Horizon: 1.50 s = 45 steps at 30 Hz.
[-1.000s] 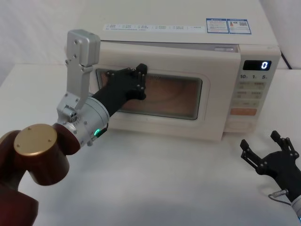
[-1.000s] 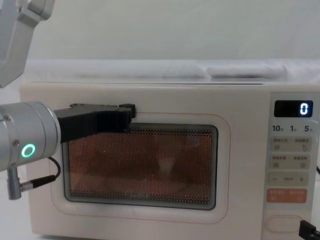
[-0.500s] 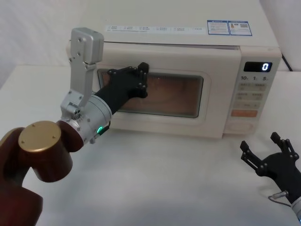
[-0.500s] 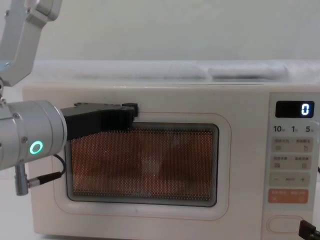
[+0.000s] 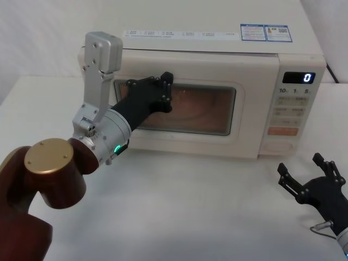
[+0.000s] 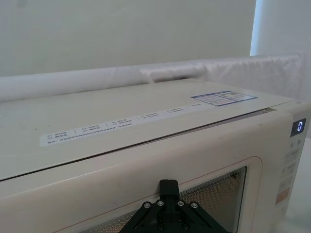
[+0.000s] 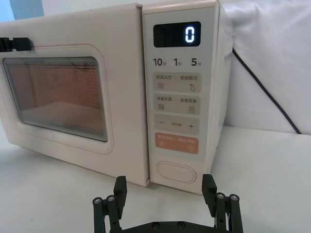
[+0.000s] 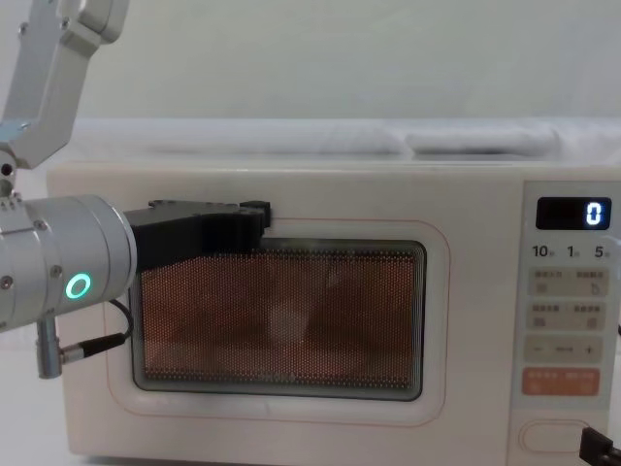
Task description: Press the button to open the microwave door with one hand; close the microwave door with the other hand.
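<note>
So the big cream boxy microwave (image 5: 217, 65) sat toward the back of the white counter (image 5: 179, 206). Through the mesh glass the inside glowed orange-ish, but I couldn't make out anything sitting in it.

The microwave door (image 5: 190, 138), a large cream rectangle with a dark rounded glass window and a thin pink outline, looked still slightly ajar in the head view, and in the right wrist view its edge stood a little proud of the control panel (image 7: 177, 97). The left wrist view showed a thin dark seam along the top of the door under the lid.

The left pincer (image 5: 163, 92), black and blocky, was pressed flat against the upper left part of the door, at the top edge of the window. From the chest view it read as one dark slab (image 8: 209, 228) lying on the door. I couldn't tell if its fingers were apart or together.

The wide cream pill-shaped button (image 7: 176, 172) was at the very bottom of the panel, under the orange rectangular key (image 7: 177, 143), and the display (image 7: 177, 35) read 0. The right pincer (image 5: 310, 176) hovered low over the counter in front of the microwave's right corner, fingers spread wide, well clear of the button.
</note>
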Motion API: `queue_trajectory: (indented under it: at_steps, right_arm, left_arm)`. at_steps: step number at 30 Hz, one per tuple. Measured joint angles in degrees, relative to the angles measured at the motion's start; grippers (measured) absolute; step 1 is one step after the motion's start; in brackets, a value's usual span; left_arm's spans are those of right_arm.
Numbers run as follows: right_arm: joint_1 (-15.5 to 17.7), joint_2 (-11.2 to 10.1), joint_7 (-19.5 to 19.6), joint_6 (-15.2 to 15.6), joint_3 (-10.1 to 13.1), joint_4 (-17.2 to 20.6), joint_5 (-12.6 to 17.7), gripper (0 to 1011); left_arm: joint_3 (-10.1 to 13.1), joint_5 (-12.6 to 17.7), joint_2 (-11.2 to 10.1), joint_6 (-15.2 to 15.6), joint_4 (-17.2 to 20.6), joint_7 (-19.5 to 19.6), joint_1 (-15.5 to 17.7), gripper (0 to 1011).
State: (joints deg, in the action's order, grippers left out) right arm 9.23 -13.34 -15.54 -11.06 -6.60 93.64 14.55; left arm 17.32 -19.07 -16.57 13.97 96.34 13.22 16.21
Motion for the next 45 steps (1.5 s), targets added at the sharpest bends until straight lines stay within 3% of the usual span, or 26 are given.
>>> queue_trajectory:
  at_steps: [23, 30, 36, 43, 45]
  right_arm:
    - [0.00, 0.00, 0.00, 0.00, 0.00, 0.00, 0.00, 1002]
    - [0.00, 0.00, 0.00, 0.00, 0.00, 0.00, 0.00, 1002]
    - [0.00, 0.00, 0.00, 0.00, 0.00, 0.00, 0.00, 1002]
    - [0.00, 0.00, 0.00, 0.00, 0.00, 0.00, 0.00, 1002]
    - [0.00, 0.00, 0.00, 0.00, 0.00, 0.00, 0.00, 1002]
  left_arm:
    - [-0.59, 0.41, 1.07, -0.51, -1.49, 0.14, 0.74, 0]
    - [-1.47, -1.28, 1.08, -0.81, -0.65, 0.58, -0.65, 0]
    - [-2.63, -3.39, 0.13, -1.22, 1.61, 0.88, -3.67, 0]
    - [-4.76, -5.09, -1.20, -2.64, 5.76, -0.82, -9.83, 1]
    - [-5.55, -5.25, -1.36, -3.90, 7.04, -1.50, -11.93, 60]
